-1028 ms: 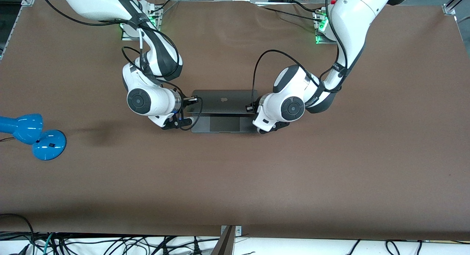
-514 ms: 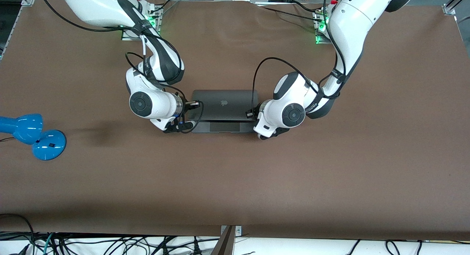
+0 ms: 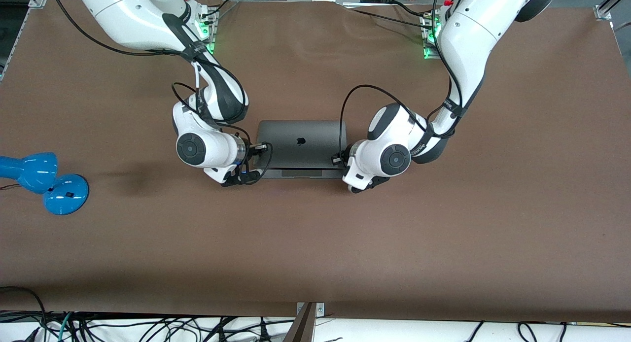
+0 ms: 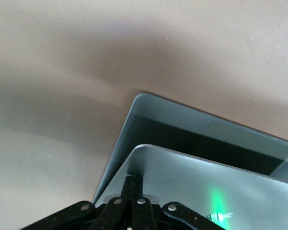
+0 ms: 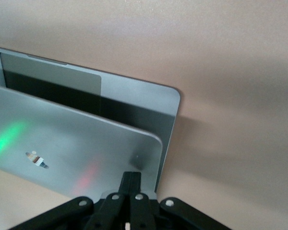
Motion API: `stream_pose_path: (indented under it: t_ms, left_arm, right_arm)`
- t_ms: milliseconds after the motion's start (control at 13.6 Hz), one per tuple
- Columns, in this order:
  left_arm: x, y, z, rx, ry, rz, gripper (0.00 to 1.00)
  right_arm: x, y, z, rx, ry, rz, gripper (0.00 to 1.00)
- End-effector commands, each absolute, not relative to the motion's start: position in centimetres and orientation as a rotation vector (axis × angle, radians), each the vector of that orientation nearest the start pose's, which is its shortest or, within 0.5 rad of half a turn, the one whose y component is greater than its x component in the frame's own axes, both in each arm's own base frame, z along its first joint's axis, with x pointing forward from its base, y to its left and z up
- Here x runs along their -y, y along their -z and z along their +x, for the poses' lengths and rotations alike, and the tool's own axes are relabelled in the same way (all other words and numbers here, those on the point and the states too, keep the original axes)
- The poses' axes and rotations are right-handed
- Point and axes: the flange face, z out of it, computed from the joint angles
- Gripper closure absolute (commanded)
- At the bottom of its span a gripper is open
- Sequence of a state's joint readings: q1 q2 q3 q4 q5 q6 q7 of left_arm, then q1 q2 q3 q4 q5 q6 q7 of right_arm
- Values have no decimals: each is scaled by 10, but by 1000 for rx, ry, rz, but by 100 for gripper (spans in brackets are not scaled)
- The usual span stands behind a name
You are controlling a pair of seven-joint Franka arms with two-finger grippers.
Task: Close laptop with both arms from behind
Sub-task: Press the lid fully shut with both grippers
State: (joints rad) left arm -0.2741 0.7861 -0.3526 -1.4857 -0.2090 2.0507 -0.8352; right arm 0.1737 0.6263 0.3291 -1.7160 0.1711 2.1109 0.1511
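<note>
Laptop (image 3: 300,147) sits mid-table, its lid tipped low over the base with a narrow strip of palm rest showing. Left gripper (image 4: 133,184) and right gripper (image 5: 131,181) each press on a lid corner, fingers drawn together. A blue desk lamp (image 3: 42,180) stands toward the right arm's end.

laptop (image 3: 300,144): space-grey lid, dark apple logo, grey inside
arms (image 3: 473,31): white shells, dark grey joint caps, black cables
desk (image 3: 315,243): plain brown
lamp (image 3: 44,179): glossy blue
</note>
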Motion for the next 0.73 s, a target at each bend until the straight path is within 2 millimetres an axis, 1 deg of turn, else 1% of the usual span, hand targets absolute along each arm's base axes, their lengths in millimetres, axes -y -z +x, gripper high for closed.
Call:
stream_pose_path:
  t_ms: [0,147,220,367,661]
  left_arm:
    - [392,-210,586,613,-646,-3197,100]
    - [392,-206,588,619,-632,-3205,100]
    - [392,-201,587,618,-637,-3202,100]
    - [389,-198,591,634,-616,-3208,100]
    - [389,-189,591,646,-616,-3208,100]
  right_arm:
    - [-306,-225,581,326,-421,-2849,100]
    - [-304,-217,589,365,-405,-2835,100]
    - [-303,-212,590,370,-400,-2831,100]
    - [-302,-203,593,373,-383,-2828,100]
    - [-302,-192,596,382,-363,-2819,100]
